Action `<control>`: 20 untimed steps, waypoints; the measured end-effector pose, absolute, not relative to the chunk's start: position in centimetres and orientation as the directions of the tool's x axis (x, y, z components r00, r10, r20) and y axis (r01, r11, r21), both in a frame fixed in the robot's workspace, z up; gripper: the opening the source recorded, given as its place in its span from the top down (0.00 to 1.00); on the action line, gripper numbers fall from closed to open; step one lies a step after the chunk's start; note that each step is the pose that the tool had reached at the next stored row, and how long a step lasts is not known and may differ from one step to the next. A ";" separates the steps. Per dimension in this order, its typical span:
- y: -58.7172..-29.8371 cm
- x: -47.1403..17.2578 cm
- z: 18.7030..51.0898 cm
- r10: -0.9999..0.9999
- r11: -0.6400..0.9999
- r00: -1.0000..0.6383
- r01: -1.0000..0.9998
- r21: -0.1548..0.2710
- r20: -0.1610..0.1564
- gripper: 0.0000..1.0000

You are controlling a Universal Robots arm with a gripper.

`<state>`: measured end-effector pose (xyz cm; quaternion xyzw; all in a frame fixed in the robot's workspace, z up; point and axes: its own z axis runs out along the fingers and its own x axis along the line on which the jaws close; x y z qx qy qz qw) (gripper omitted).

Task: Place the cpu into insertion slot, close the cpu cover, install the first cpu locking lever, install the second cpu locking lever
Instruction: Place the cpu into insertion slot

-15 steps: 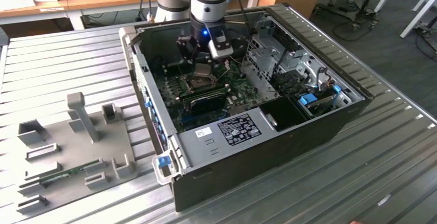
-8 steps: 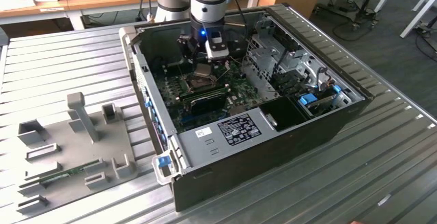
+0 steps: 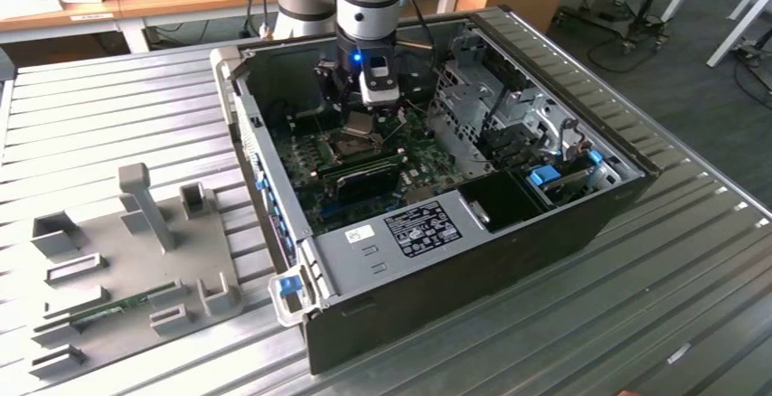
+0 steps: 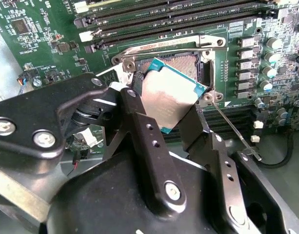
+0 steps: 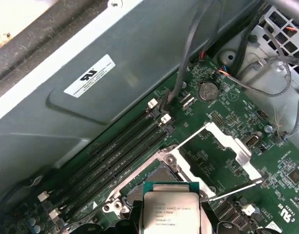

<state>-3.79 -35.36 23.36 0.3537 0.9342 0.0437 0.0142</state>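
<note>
The cpu (image 4: 171,97), a thin square chip with a grey metal top, is pinched tilted between my black fingers (image 4: 139,117), just above the insertion slot (image 4: 183,61). My gripper (image 4: 166,105) is shut on the chip's two opposite edges. In the first wrist view the cpu (image 5: 169,212) hangs over the slot (image 5: 151,178), and the cpu cover (image 5: 237,151), a silvery frame with a window, lies flipped open beside it. A thin locking lever (image 5: 234,189) sticks out past the slot. In the exterior view my gripper (image 3: 360,123) reaches down inside the computer case over the motherboard.
The open black computer case (image 3: 579,224) stands on a ribbed metal table (image 3: 108,125). Memory slots (image 5: 115,156) run beside the socket, and cables (image 5: 188,53) hang near the case wall. A grey fixture plate (image 3: 133,251) lies at the exterior view's left. A drive cage (image 3: 483,107) rises beside the board.
</note>
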 end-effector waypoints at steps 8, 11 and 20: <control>-35.4 -3.8 23.3 0.733 0.677 -0.680 0.730 0.092 0.004 0.46; -35.4 -3.8 23.3 0.769 0.637 -0.640 0.766 0.092 0.004 0.46; -35.4 -3.8 23.3 0.863 0.503 -0.505 0.860 0.092 0.004 0.46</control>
